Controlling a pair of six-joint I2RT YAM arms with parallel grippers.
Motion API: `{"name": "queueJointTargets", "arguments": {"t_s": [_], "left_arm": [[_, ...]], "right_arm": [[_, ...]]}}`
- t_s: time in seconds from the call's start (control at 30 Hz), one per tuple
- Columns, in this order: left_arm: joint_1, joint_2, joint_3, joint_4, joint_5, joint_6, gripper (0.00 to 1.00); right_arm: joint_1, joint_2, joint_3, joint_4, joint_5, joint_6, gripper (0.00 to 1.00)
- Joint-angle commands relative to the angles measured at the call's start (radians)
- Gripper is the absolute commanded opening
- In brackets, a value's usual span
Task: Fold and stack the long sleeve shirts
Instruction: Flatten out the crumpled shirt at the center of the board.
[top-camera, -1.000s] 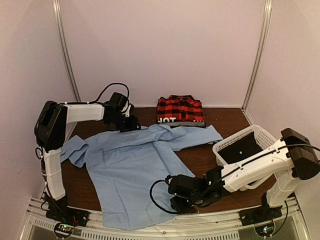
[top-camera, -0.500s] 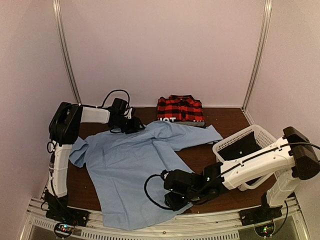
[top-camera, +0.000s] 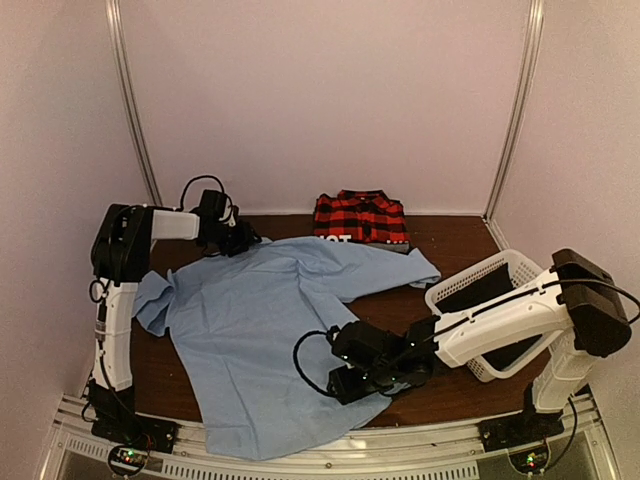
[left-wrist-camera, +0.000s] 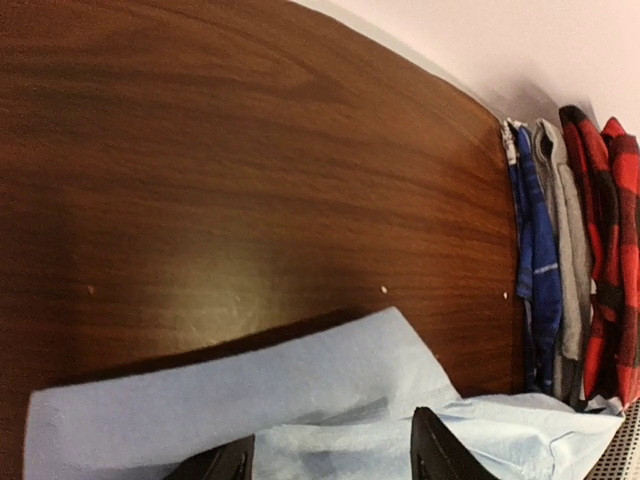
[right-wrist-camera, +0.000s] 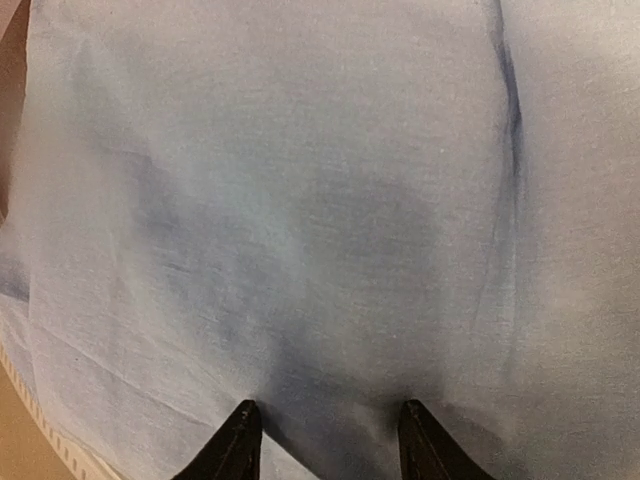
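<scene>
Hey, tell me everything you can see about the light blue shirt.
The blue shirt is plain, thin cloth, unfolded, spread flat and wrinkled on the table, sleeves out to both sides, hem at the near edge. The left gripper meets its collar end, the right gripper its side near the hem; grip unclear.

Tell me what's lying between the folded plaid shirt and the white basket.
A sleeve of the light blue shirt lies across the wooden table there, between the plaid shirt and the basket. The top view shows it.
</scene>
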Motion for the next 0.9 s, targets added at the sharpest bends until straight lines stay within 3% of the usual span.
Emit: {"name": "queueJointTargets", "arguments": {"t_s": [0.0,0.27,0.47,0.63,0.87], "left_arm": [[0.034,0.054,0.084,-0.02,-0.038,-0.009,0.55],[0.059,0.163,0.286,-0.104,0.002,0.022,0.55],[0.058,0.152,0.4,-0.153,0.02,0.066,0.55],[0.051,0.097,0.413,-0.157,0.086,0.073,0.55],[0.037,-0.038,0.33,-0.153,0.106,0.079,0.55]], "right_arm": [[0.003,0.046,-0.035,0.064,-0.052,0.025,0.48],[0.003,0.027,-0.033,0.031,-0.043,0.021,0.48],[-0.027,-0.034,0.053,-0.066,0.034,-0.028,0.48],[-0.078,-0.123,0.143,-0.118,0.129,-0.079,0.5],[-0.245,-0.249,0.144,-0.058,0.176,-0.123,0.61]]}}
